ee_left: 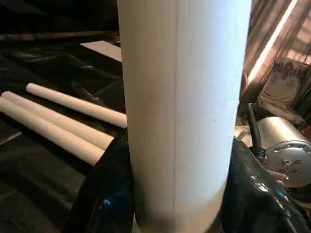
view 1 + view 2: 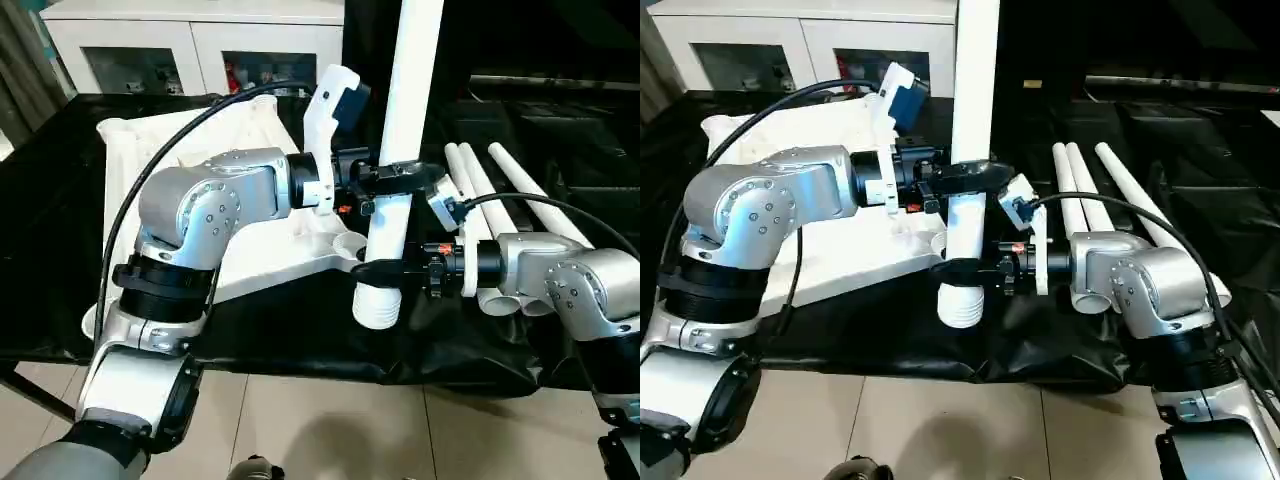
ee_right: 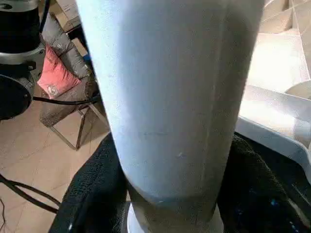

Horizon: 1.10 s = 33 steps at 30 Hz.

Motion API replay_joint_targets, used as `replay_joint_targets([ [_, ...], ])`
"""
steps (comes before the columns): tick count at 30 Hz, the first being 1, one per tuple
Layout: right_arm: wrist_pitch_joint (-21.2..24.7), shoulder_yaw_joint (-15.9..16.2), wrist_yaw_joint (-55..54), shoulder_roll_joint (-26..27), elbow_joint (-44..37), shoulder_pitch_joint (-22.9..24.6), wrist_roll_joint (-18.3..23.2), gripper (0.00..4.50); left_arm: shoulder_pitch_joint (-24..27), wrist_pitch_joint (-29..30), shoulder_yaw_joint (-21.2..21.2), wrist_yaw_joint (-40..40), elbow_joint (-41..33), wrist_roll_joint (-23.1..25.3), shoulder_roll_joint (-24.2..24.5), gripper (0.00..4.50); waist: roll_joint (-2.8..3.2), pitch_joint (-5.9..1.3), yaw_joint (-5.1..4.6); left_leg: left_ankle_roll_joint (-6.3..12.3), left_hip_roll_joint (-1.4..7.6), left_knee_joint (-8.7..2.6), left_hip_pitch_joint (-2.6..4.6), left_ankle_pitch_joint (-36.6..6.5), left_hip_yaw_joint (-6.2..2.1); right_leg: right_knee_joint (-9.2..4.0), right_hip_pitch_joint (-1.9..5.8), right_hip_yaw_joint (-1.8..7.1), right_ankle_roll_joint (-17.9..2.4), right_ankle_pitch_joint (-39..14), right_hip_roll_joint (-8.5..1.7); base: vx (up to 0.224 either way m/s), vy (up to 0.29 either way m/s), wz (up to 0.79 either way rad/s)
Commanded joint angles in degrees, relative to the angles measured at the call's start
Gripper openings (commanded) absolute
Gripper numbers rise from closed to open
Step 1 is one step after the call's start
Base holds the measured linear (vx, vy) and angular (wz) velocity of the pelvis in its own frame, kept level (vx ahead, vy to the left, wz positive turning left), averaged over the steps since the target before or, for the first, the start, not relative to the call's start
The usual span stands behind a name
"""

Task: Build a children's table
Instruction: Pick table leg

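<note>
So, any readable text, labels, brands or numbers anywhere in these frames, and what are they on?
None can be read.
The held leg, the tabletop and the spare legs show no print.
Items behind the cabinet glass: too small to read.

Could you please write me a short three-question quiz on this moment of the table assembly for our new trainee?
1. True or false: the upright leg is gripped by both the left gripper and the right gripper.
2. How many spare legs lie on the black cloth?
3. Which gripper sits lower on the upright leg: A) left, B) right?

Key
1. True: the fingers of both close around it.
2. Three, side by side, to the right of the upright leg.
3. B: the right gripper holds near the leg's wide bottom end, beside the tabletop.
</note>
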Motion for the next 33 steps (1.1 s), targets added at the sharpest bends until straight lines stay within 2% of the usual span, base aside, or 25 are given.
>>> replay_joint_targets([
  [1,0.1,0.2,0.1,0.2,0.7,-0.9,-0.5,1.98,-1.1,0.0,1.1,0.0,-0.5,-1.0,0.0,1.84,-1.05,-4.83,0.26,1.62,2.20,-3.59,1.12,-6.7,-0.58,-3.94,3.31,1.98,-14.1,-7.6,-2.83,0.000,0.000,0.00],
  [8,-0.6,-0.1,-0.2,0.3,1.3,-0.9,-0.8,1.96,-0.9,-0.6,1.4,-0.3,-1.0,-0.9,0.0,1.84,-0.95,-4.86,0.24,1.53,2.23,-3.62,1.14,-6.9,-0.64,-3.87,3.30,1.94,-14.3,-7.2,-2.78,0.000,0.000,0.00],
  [9,-0.7,-0.1,-0.3,0.4,1.3,-0.9,-0.8,1.96,-0.8,-0.6,1.4,-0.3,-1.1,-0.9,0.1,2.40,-0.93,-4.89,0.23,1.56,2.23,-3.60,1.11,-6.7,-0.64,-3.83,3.32,1.96,-14.3,-6.9,-2.78,0.000,0.000,0.00],
  [10,-0.7,-0.2,-0.3,0.4,1.3,-0.9,-0.7,1.96,-0.8,0.7,2.2,-0.2,-0.9,-2.0,-0.4,2.54,-0.94,-4.89,0.21,1.57,2.20,-3.56,1.13,-6.7,-0.60,-3.81,3.32,1.96,-14.4,-6.7,-2.78,0.000,0.000,0.00],
  [15,-0.9,-0.7,-0.7,0.6,1.5,-0.7,-0.7,1.96,-0.8,0.9,4.5,0.8,-0.9,-3.5,-1.6,2.74,-0.99,-4.86,0.24,1.76,2.16,-3.53,1.11,-6.9,-0.60,-3.89,3.34,1.94,-14.7,-6.9,-2.77,0.000,0.000,0.00],
  [16,-1.0,-1.5,-1.2,1.0,1.5,-0.7,-0.3,1.95,-0.5,-1.7,5.1,1.0,-0.9,-3.0,-2.1,2.97,-0.99,-4.83,0.27,1.79,2.17,-3.55,1.10,-7.1,-0.61,-3.99,3.35,1.94,-14.6,-7.3,-2.83,0.000,0.000,0.00],
  [20,-1.0,-3.9,-2.7,1.9,1.3,-0.5,1.1,1.95,0.8,-10.7,8.5,4.9,-0.9,-1.4,-5.6,3.00,-0.93,-4.86,0.29,1.75,2.25,-3.56,0.97,-7.3,-0.67,-4.09,3.49,1.93,-14.5,-6.8,-2.90,0.000,0.000,0.00],
  [22,-1.0,-4.9,-3.4,2.2,0.8,-0.1,1.6,1.94,1.3,-12.9,11.3,7.2,-0.8,-2.5,-7.8,3.00,-1.18,-4.95,0.30,2.04,2.28,-3.52,0.91,-6.8,-0.66,-3.97,3.62,1.93,-14.6,-5.6,-2.87,0.000,0.000,0.00],
  [25,-0.8,-6.6,-4.4,2.3,0.0,0.6,2.6,1.93,2.1,-14.4,15.6,10.4,-0.4,-5.0,-10.4,3.00,-1.16,-4.89,0.31,2.28,2.20,-3.45,0.91,-7.1,-0.59,-4.04,3.59,1.91,-14.6,-6.2,-2.90,0.000,0.000,0.00],
  [26,-0.7,-8.8,-5.7,2.1,-0.9,1.2,3.4,1.93,3.4,-16.3,18.3,13.1,-0.6,-5.1,-11.3,3.00,-1.12,-4.92,0.38,2.35,2.16,-3.43,0.92,-7.0,-0.63,-4.07,3.56,1.88,-14.6,-6.6,-2.89,0.000,0.000,0.00],
  [27,-0.6,-10.0,-6.6,1.9,-1.6,1.6,3.6,1.93,4.5,-17.3,18.8,13.8,-1.1,-4.3,-11.1,3.00,-1.42,-4.84,0.32,2.59,2.20,-3.47,0.92,-7.2,-0.57,-4.31,3.56,1.92,-14.2,-7.0,-2.83,0.000,0.000,0.00],
  [29,-0.5,-11.0,-7.4,1.6,-2.3,2.1,3.7,1.93,5.3,-18.0,18.9,14.3,-1.6,-3.4,-10.7,3.00,-1.25,-4.90,0.34,2.76,2.23,-3.51,0.93,-6.8,-0.67,-4.23,3.48,1.89,-13.3,-7.6,-2.76,0.000,0.000,0.00],
  [30,-0.4,-13.8,-10.9,0.6,-5.0,3.6,2.8,1.93,8.3,-20.5,15.8,17.0,-4.0,4.1,-7.2,3.00,-1.20,-4.99,0.39,2.65,2.24,-3.56,0.93,-6.5,-0.77,-4.15,3.48,1.81,-12.7,-8.0,-2.74,0.000,0.000,0.00],
  [31,-0.4,-14.0,-11.1,0.5,-5.2,3.8,2.8,1.93,8.5,-20.7,15.4,17.3,-4.2,4.8,-7.0,3.00,-1.12,-4.90,0.31,2.63,2.53,-3.75,0.96,-6.5,-0.95,-4.38,3.32,1.88,-11.8,-8.4,-2.72,0.000,0.000,0.00],
  [32,-0.2,-15.3,-14.9,1.1,-6.3,4.4,1.4,1.93,10.3,-23.0,12.5,19.5,-4.8,10.8,-4.2,3.00,-1.00,-4.95,0.22,2.15,2.59,-3.77,1.14,-6.8,-0.93,-4.19,3.18,1.91,-10.6,-8.9,-2.61,0.000,0.000,0.00],
  [33,-0.2,-15.4,-15.1,1.1,-6.4,4.5,1.3,1.93,10.4,-23.1,12.4,19.6,-4.8,11.1,-4.1,3.00,-0.91,-4.82,0.09,1.57,2.58,-3.94,1.19,-7.3,-0.97,-4.44,2.98,1.92,-9.5,-10.2,-2.53,0.000,0.000,0.00],
])
